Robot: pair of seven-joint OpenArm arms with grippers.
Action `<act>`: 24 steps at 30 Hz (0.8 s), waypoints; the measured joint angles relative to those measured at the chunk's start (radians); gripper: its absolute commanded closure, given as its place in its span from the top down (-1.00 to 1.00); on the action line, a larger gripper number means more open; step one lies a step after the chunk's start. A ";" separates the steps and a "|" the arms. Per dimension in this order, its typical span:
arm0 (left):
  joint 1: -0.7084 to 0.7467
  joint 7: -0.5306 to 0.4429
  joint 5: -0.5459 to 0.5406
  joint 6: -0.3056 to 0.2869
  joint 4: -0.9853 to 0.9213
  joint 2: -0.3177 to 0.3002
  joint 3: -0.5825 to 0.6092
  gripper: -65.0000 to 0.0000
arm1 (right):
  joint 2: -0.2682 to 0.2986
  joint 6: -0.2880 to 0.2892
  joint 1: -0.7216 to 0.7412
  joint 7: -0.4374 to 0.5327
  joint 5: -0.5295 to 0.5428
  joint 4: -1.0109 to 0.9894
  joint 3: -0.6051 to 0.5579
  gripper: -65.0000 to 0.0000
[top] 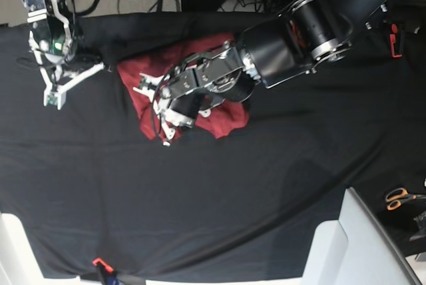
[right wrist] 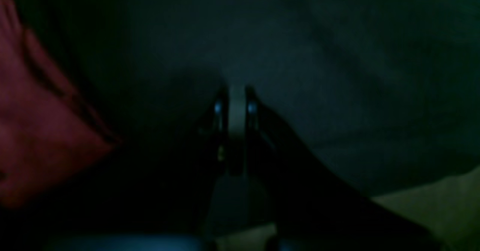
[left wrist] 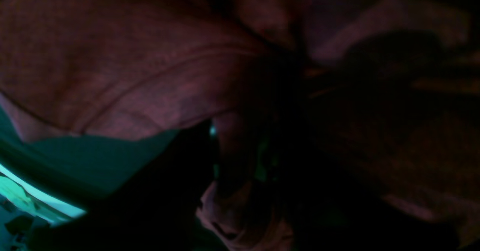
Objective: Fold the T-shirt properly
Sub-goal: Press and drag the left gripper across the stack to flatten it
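- A black table cloth (top: 219,205) covered the work surface.
- The left gripper (top: 166,125) sat on the brick-red, thin knit T-shirt (top: 136,82), seemingly pinching a fold; the right gripper (top: 52,95), pressed together and empty, lay just beside the shirt.
- Folding looked mid-way: a bunched, compact heap, not yet squared, long axis running diagonally under the left arm.

Surfaces: mostly matt cloth, glossy arm housings.
We see the T-shirt (top: 219,122) as thin matt knit, creased; bench cloth (top: 219,205) matt black, wrinkled; left arm (top: 293,38) in glossy black housing with a bright metal ring; scissors (top: 399,198) with smooth orange plastic handles.
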 measured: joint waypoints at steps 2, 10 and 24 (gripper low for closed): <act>-0.009 0.000 0.003 -0.001 -0.029 0.017 0.000 -1.00 | -0.014 0.003 0.031 0.002 0.001 -0.026 -0.001 -1.00; -0.013 -0.003 0.008 0.000 -0.038 0.027 0.000 -1.00 | -0.093 0.052 0.034 0.001 0.001 -0.068 -0.026 -1.00; -0.011 -0.019 0.010 0.003 -0.042 0.045 0.002 -1.00 | -0.120 0.040 0.006 0.033 -0.021 -0.055 -0.122 -1.00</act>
